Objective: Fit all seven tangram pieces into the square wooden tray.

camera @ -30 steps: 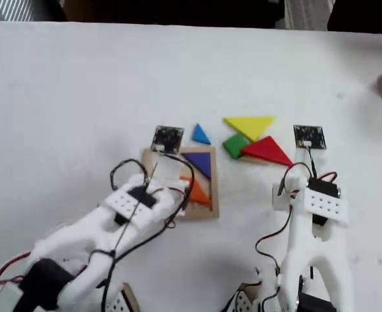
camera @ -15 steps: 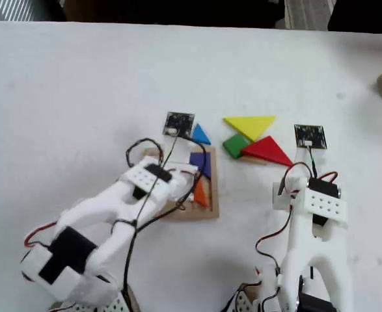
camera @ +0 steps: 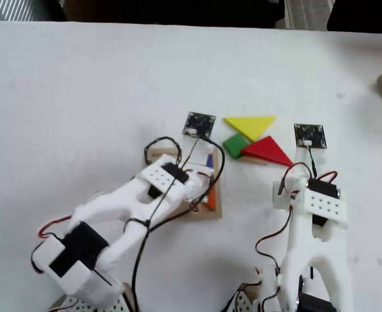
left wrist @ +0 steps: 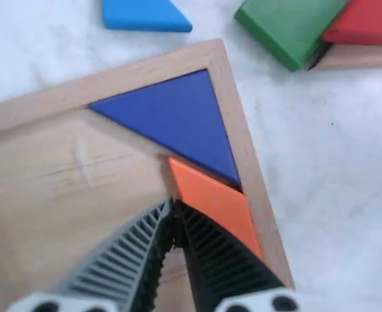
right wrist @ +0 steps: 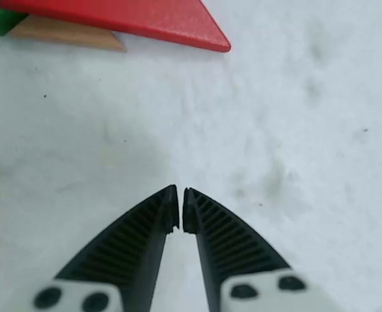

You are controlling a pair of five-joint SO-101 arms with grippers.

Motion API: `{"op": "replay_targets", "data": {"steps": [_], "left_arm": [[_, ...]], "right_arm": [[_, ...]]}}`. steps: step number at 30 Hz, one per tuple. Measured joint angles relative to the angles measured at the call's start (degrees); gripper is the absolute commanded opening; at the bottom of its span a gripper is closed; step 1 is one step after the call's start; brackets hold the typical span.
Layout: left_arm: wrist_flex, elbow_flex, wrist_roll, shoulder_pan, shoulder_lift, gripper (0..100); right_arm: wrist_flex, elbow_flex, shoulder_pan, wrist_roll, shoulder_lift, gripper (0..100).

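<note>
white table [camera: 80,84] carries the square wooden tray [left wrist: 239,140] at centre of the high view, holding a dark blue triangle [left wrist: 174,117] and an orange piece [left wrist: 213,201]. left gripper [left wrist: 174,214], fingers pressed together, has its tips at the orange piece's edge. right gripper [right wrist: 180,208], pressed together too, hangs over bare table right of centre, near the red triangle [camera: 267,150]. yellow triangle [camera: 249,125] and green piece [left wrist: 288,26] lie outside the tray, upper centre.

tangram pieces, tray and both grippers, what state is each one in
wooden tray: partly filled
dark blue triangle: in tray corner
orange piece: in tray
light blue triangle: outside tray
green piece: outside tray
red triangle: outside, on plain wooden piece
yellow triangle: outside tray
left gripper: shut, empty, above tray
right gripper: shut, empty, above table
</note>
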Motion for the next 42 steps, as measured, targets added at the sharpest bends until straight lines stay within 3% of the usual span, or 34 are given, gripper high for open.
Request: {"op": "replay_targets", "data": {"steps": [7,18,27,35,38,42], "left_arm": [[5.45,0.00,0.00,1.05,-2.73,2],[5.63,5.89,0.09,0.00,-12.22,2],[-9.05,8.88,0.00,0.18,-5.19,2],[-8.70,8.88,0.09,0.00,-6.24,2],[-4.66,8.88,0.00,-2.99,-12.13,2],[-1.93,10.99,0.09,-12.48,-22.95,2]], "right_arm": [[0.00,0.00,0.00,0.00,0.00,1.8],[0.00,0.00,0.00,0.00,0.00,1.8],[0.00,0.00,0.00,0.00,0.00,1.8],[0.00,0.00,0.00,0.00,0.00,1.8],[0.00,0.00,0.00,0.00,0.00,1.8],[0.00,0.70,0.00,0.09,0.00,1.8]]}}
